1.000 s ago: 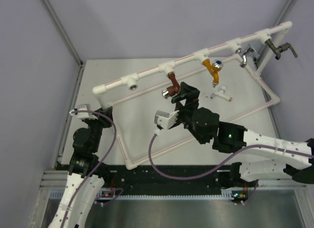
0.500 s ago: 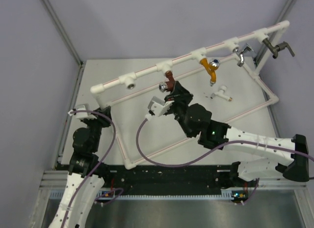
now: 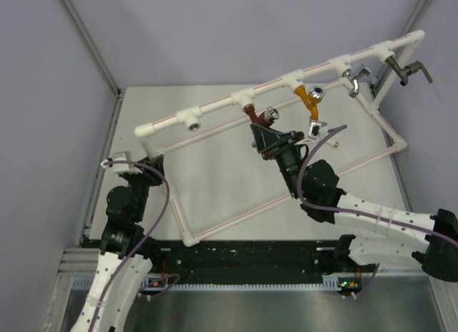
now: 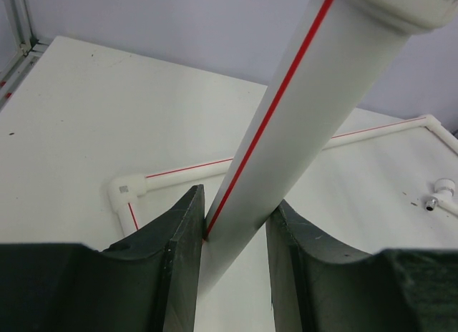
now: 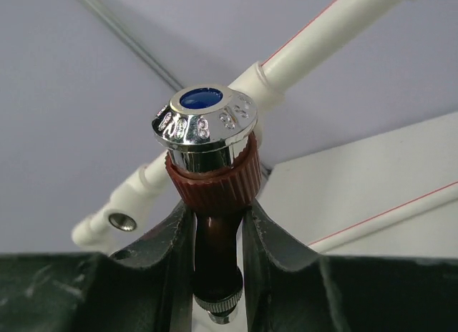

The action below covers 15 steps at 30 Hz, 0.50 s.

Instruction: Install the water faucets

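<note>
The reddish-brown water faucet [image 3: 261, 117] with a chrome, blue-centred cap [image 5: 204, 124] hangs from a tee on the white pipe frame [image 3: 215, 110]. My right gripper [image 3: 270, 137] is shut on its body [image 5: 215, 235], just below the ribbed collar. A small white faucet [image 3: 323, 134] lies on the table, partly behind my cable; it also shows at the right edge of the left wrist view [image 4: 440, 196]. At the frame's left leg [image 4: 286, 132], my left gripper [image 3: 147, 162] is shut, both fingers pressing on the pipe.
An orange faucet [image 3: 313, 99], a silver one [image 3: 354, 80] and a dark one [image 3: 408, 71] hang from the rail further right. An empty tee socket [image 3: 192, 119] sits left of the brown faucet. The frame's base pipes [image 3: 236, 217] lie on the white table.
My right gripper went from open beside the brown faucet to shut on it. The wrist then turned, swinging the chrome cap from the left to the right. The left arm stayed still.
</note>
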### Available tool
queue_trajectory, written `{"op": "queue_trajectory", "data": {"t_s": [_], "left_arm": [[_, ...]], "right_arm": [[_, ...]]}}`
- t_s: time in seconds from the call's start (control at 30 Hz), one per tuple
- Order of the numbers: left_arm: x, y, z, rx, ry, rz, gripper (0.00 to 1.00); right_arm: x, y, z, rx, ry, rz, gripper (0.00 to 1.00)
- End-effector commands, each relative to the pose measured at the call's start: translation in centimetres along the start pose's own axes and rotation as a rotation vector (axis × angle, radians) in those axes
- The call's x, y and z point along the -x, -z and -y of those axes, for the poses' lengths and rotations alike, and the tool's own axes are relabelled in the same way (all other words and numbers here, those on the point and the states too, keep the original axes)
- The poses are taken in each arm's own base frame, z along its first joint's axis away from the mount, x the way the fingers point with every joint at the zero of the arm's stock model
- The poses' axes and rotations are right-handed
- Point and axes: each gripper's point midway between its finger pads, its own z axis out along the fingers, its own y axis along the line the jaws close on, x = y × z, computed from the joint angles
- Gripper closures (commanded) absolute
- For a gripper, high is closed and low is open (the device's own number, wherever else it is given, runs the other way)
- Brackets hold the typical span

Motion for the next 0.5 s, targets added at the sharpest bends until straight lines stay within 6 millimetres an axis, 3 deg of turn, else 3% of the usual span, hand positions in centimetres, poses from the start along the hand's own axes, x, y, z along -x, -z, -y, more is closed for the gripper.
{"op": "queue_trajectory", "data": {"t_s": [0.0,0.1,0.27,0.3,0.33,0.47], "left_arm": [[-1.1,0.3,0.3,0.008,0.104,-0.050,1.00],[-1.1,0.3,0.3,0.009,0.103,-0.052,1.00],[-1.0,0.3,0.3,0.010,0.103,-0.051,1.00],[-1.1,0.3,0.2,0.011,0.102,-0.052,1.00],[-1.1,0.3,0.2,0.011,0.104,-0.052,1.00],[-1.1,0.2,0.2,0.011,0.102,-0.053,1.00]], "right_arm": [[9.8,-0.2,0.2,-0.047,-0.661,0.372,0.92],[10.5,-0.1,-1.0,0.019,-0.576,0.375,0.65],[10.7,1.0,-2.1,0.096,-0.401,0.330,0.34],[10.7,1.3,-2.1,0.105,-0.358,0.320,0.22],[10.5,1.6,-2.1,0.110,-0.312,0.304,0.01],[10.3,2.7,-1.5,0.098,-0.069,0.228,0.01]]}}
